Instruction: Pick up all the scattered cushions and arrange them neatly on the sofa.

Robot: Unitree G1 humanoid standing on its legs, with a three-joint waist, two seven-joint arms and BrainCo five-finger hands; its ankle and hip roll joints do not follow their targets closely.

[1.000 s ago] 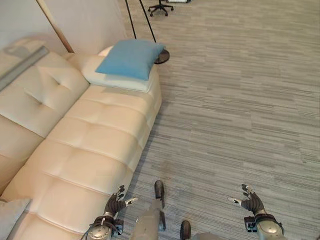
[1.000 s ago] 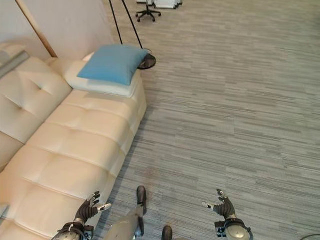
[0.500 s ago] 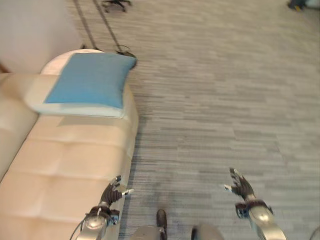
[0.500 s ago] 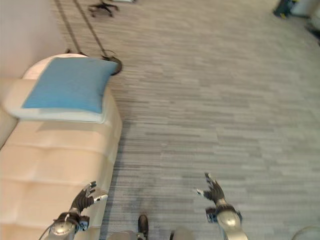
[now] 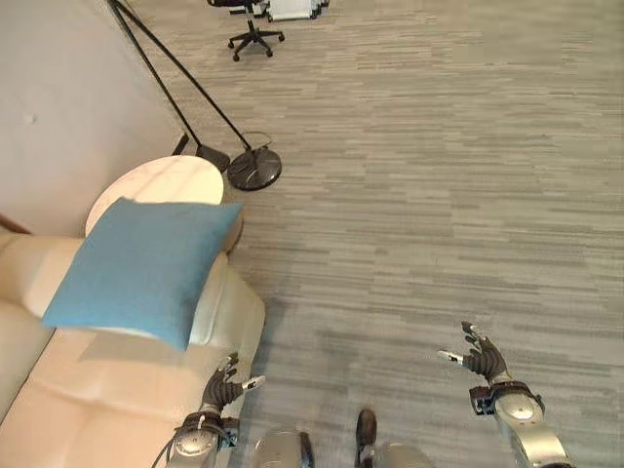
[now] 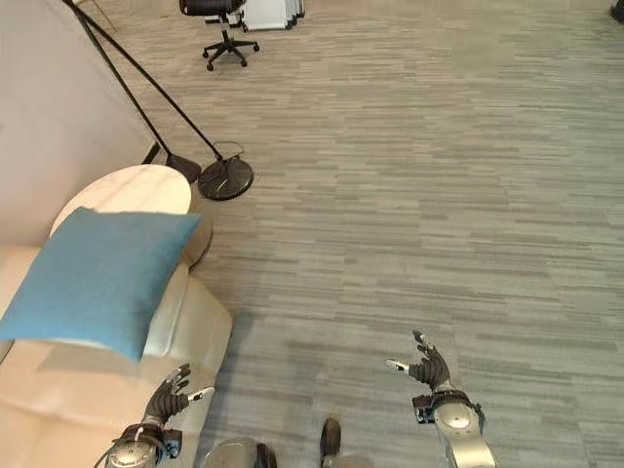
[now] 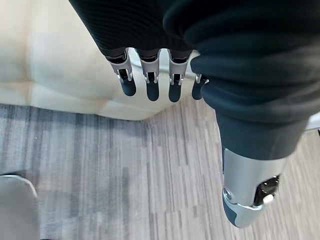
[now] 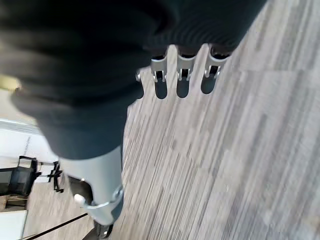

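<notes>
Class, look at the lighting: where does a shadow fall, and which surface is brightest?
Left eye view: the cushion casts a shadow on the sofa seat just beneath it. Right eye view: the round table top is the brightest patch.

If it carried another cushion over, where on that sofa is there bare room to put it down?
The sofa seat is bare between the blue cushion and the left hand. The arm end is crowded: the blue cushion lies there on a white one. The right hand hangs over bare floor, both hands open.
</notes>
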